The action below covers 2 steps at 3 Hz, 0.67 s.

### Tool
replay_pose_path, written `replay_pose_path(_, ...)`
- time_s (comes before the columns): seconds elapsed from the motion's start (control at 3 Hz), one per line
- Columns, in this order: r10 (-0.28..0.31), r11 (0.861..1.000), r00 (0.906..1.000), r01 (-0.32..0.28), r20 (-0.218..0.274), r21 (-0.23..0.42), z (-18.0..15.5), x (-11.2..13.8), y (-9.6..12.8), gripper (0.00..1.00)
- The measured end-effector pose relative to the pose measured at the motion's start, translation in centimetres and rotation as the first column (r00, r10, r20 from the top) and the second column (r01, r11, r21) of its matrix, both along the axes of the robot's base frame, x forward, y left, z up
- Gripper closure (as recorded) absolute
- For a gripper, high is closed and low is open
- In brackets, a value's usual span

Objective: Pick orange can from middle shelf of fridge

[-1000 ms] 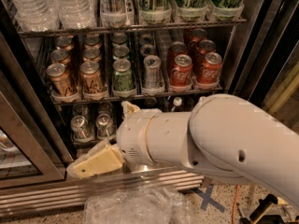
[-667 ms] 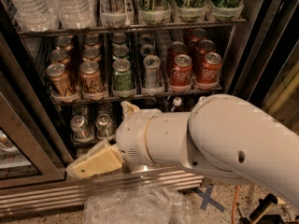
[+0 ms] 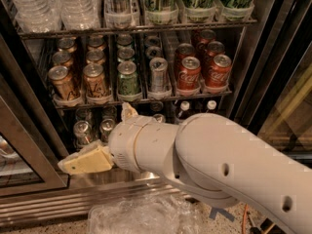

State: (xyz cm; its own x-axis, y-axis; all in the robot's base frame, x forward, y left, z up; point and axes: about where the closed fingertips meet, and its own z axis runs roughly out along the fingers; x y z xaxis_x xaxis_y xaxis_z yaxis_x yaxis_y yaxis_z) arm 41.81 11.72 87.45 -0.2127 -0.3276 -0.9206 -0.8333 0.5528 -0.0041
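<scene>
The fridge (image 3: 273, 57) stands open in front of me. On its middle shelf (image 3: 146, 100), the two left lanes hold orange cans in rows, with the front ones at the far left (image 3: 62, 84) and beside it (image 3: 96, 83). My gripper (image 3: 85, 161) sits below and in front of that shelf, at the level of the bottom rack, pointing left. It holds nothing that I can see. The white arm (image 3: 209, 165) crosses the lower right and hides much of the bottom rack.
Right of the orange cans are a green can (image 3: 127, 78), a silver can (image 3: 158, 74) and red Coca-Cola cans (image 3: 188, 73). The top rack holds water bottles (image 3: 48, 6) and tall cans (image 3: 158, 4). A door frame (image 3: 24, 145) is at left. Crumpled clear plastic (image 3: 141, 216) lies at the bottom.
</scene>
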Motion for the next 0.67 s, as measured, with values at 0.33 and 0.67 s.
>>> replay_pose_path(0.33,-0.051,0.999,0.9984,0.05,0.025,0.013,-1.5,2.7,1.8,0.0)
replay_pose_path(0.67,-0.104,0.994,0.9934,0.103,0.047,0.033,-2.4,5.2,3.7,0.0)
